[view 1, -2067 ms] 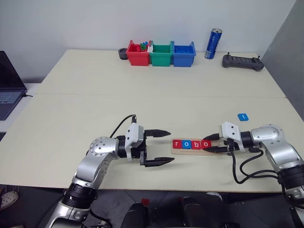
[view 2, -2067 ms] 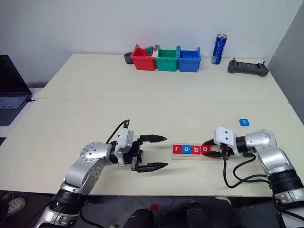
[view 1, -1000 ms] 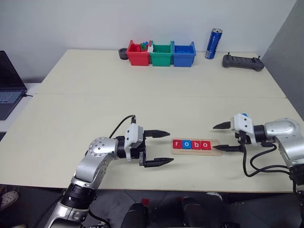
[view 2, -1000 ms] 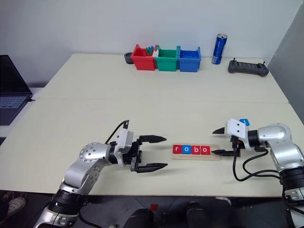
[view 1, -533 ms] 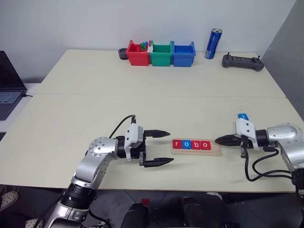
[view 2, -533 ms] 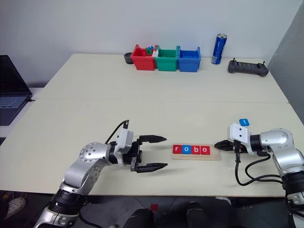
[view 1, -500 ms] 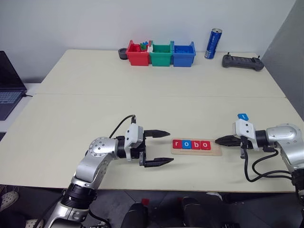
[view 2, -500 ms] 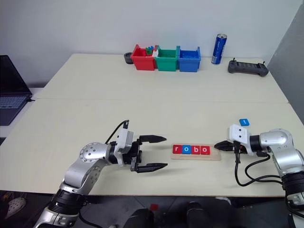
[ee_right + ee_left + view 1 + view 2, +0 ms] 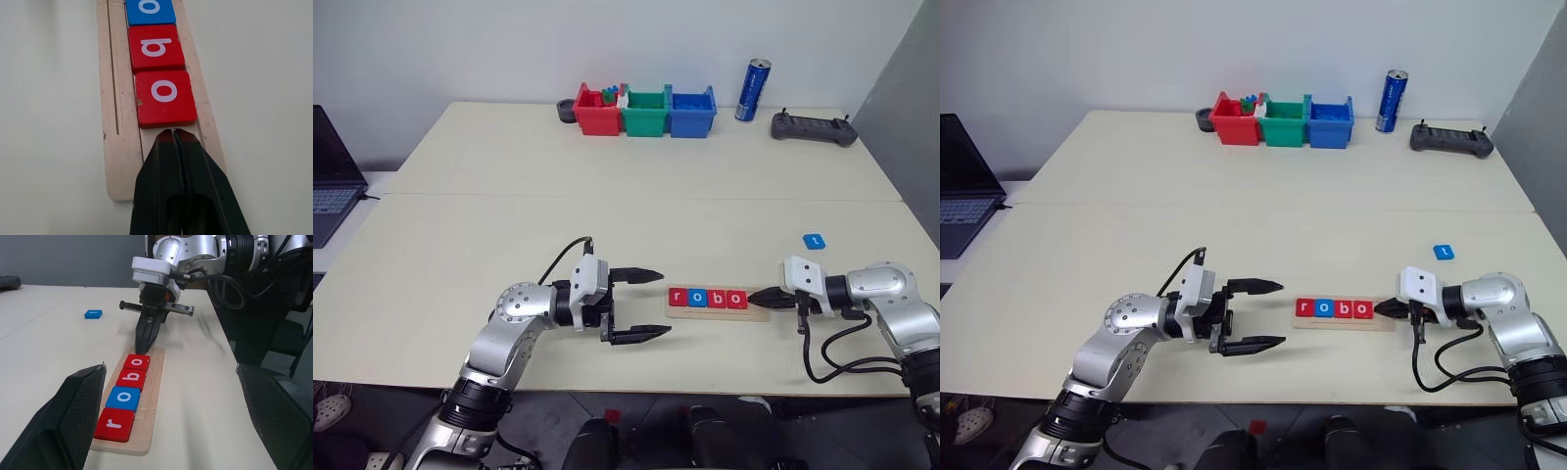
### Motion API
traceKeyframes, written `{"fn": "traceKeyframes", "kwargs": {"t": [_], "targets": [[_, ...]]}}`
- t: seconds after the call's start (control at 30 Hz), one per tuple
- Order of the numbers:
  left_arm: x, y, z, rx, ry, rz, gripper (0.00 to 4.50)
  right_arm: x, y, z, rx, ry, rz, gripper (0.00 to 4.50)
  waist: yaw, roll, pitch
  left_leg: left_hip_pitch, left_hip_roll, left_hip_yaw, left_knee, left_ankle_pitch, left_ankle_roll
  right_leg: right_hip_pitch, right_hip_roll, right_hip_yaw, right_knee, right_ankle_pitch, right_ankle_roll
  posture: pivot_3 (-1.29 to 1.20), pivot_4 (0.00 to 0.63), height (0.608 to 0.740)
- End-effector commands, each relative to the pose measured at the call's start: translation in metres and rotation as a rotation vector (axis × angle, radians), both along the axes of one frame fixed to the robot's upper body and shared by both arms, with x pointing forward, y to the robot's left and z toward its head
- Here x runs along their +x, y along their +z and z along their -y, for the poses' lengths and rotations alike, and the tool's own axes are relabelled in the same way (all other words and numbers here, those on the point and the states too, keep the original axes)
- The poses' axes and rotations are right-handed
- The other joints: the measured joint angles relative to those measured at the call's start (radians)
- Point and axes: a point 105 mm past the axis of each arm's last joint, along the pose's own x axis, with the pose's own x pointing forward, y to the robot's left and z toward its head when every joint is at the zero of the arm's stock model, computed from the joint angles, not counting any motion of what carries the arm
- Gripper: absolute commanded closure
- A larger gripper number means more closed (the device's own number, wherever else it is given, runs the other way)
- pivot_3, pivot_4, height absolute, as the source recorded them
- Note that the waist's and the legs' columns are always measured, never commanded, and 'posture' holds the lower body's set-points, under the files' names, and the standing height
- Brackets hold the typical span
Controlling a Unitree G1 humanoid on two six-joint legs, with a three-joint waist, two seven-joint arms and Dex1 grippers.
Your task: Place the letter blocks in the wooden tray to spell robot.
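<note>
Wooden tray [image 9: 759, 312], long and pale, lies near the front table edge with four letter blocks [image 9: 708, 299] spelling "robo". One second ago the right gripper [image 9: 172, 134] stood spread beside it; now its fingers are pressed together, empty, tip at the last red "o". The left gripper [image 9: 641, 304] stays spread. The small blue "t" tile [image 9: 814, 241] waits apart.

We saw four letter blocks [image 9: 708, 298] spelling "robo" in the wooden tray [image 9: 719, 311], our closed right tool [image 9: 763, 298] at the tray's bare right end, our left tool [image 9: 641, 304] gaping near its left, and a blue block [image 9: 814, 241] apart on the counter [image 9: 626, 176].
</note>
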Motion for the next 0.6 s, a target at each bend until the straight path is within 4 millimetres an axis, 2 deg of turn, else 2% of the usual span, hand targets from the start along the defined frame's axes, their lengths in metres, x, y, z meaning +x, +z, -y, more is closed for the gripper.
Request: {"fn": "traceKeyframes", "kwargs": {"t": [0.03,0.33,0.6], "targets": [[-0.002,0.010,0.001,-0.016,-0.007,0.045,0.00,0.003,0.010,-0.009,0.018,0.025,0.030,4.45,0.000,0.000,0.000,0.000,0.000,0.000,0.000,0.000,0.000,0.000,0.000,0.000,0.000,0.000,0.000,0.00,0.150,0.740],[-0.002,0.008,0.001,-0.013,-0.010,0.039,0.00,0.006,0.019,-0.009,0.047,-0.003,0.036,4.45,0.000,0.000,0.000,0.000,0.000,0.000,0.000,0.000,0.000,0.000,0.000,0.000,0.000,0.000,0.000,0.00,0.150,0.740],[-0.001,0.007,0.002,-0.014,-0.016,0.039,0.00,-0.004,0.031,0.014,-0.004,-0.021,0.035,4.45,0.002,0.000,0.000,0.000,0.000,0.000,0.000,0.000,0.000,0.000,0.000,0.000,0.000,0.000,0.000,0.00,0.150,0.740]]}}
